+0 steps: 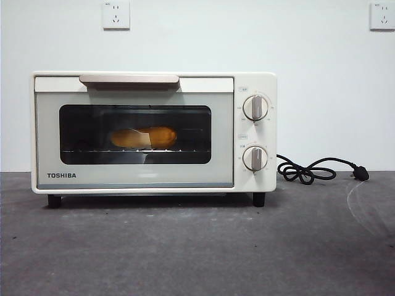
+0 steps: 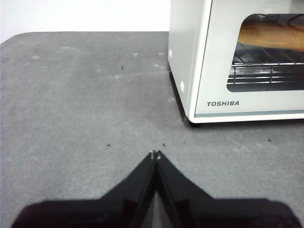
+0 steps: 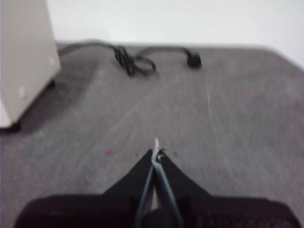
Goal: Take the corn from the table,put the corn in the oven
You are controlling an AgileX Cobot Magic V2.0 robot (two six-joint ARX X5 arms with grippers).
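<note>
corn (image 1: 144, 137): it's inside the oven, lying on its side on the wire rack, and I can see it through the dark glass. It sits about at the window's middle. From my left wrist cam only a slice of it shows at the top of the window.

oven (image 1: 154, 132): cream-white Toshiba toaster oven standing on the table with its door shut. The bar handle (image 1: 129, 79) runs along the top of the door.

knobs: upper knob (image 1: 255, 108) and lower knob (image 1: 255, 158), stacked on the panel right of the door. I can't read the markings around them from here.

cord (image 1: 311, 170): black, loops in a loose tangle on the table to the right of the oven and ends in a plug (image 1: 361, 174) lying flat.

table (image 1: 197, 246): dark grey, felt-like, with a few pale scuffs and specks.

left gripper (image 2: 155, 155): jaws pressed together with nothing between them. It hangs over bare table, near the oven's front left corner but not touching it.

right gripper (image 3: 156, 153): jaws closed tip to tip, holding nothing. It's over open table off the oven's right side, with the cord ahead of it. That cam is pretty blurry.

wall: plain white behind everything, with two sockets up high, one (image 1: 116, 14) above the oven and one (image 1: 382, 15) at the far right.
</note>
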